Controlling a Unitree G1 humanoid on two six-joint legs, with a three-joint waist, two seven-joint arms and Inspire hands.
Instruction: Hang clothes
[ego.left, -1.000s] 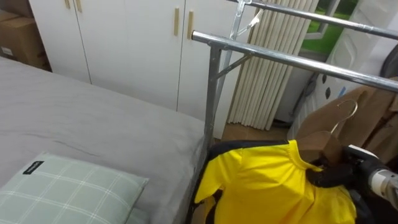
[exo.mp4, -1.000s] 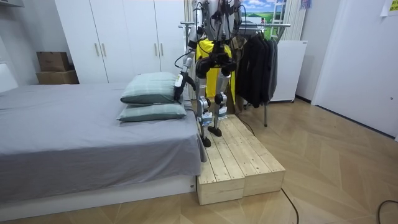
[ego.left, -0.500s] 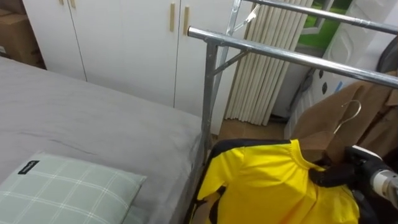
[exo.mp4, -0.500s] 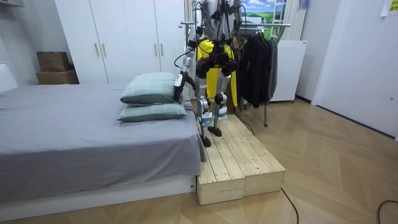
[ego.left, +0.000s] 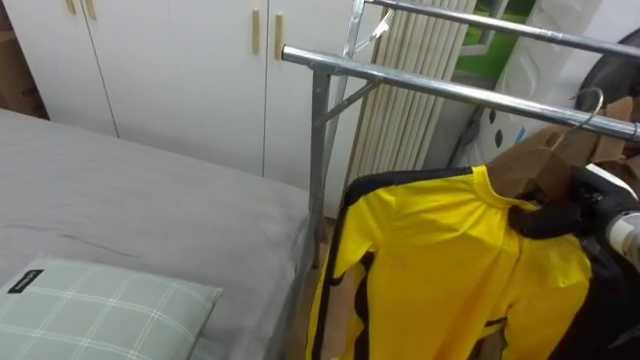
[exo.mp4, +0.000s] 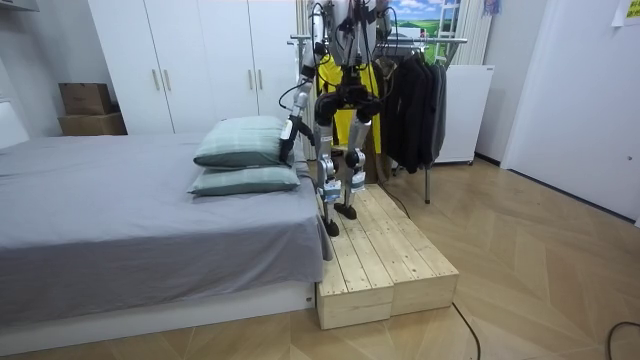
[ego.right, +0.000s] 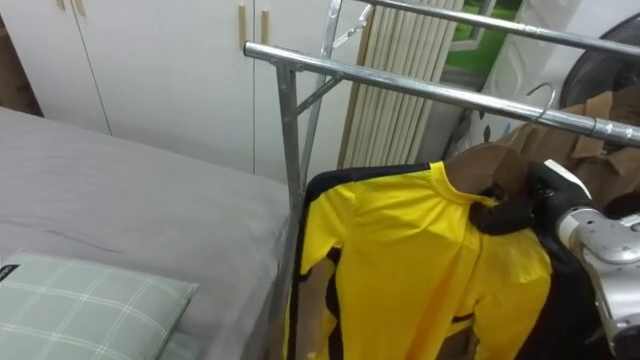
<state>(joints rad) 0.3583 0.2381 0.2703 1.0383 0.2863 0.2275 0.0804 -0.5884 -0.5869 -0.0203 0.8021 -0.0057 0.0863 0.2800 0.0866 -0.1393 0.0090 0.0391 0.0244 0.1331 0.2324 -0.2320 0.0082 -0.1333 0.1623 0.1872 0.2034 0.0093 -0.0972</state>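
Observation:
A yellow shirt (ego.left: 440, 260) with black trim hangs on a wooden hanger (ego.left: 525, 160). My right hand (ego.left: 560, 215) is shut on the hanger's neck at the collar, coming in from the right. The hanger's metal hook (ego.left: 592, 98) stands at the height of the silver rail (ego.left: 420, 85), close to it; I cannot tell whether it rests on the rail. In the room view I stand on a wooden platform (exo.mp4: 385, 255) facing the clothes rack, with the shirt (exo.mp4: 338, 72) raised before me. My left hand (exo.mp4: 288, 130) hangs low beside the bed.
A grey bed (ego.left: 150, 210) with a green checked pillow (ego.left: 110, 310) lies to the left of the rack's upright post (ego.left: 318, 150). White wardrobe doors (ego.left: 180, 70) stand behind. A second rail (ego.left: 480, 22) runs higher up. Dark clothes (exo.mp4: 415, 95) hang further along the rack.
My right hand has lifted the hanger and yellow shirt upward, bringing the hook from below the rail up to its height. The view has shifted slightly.

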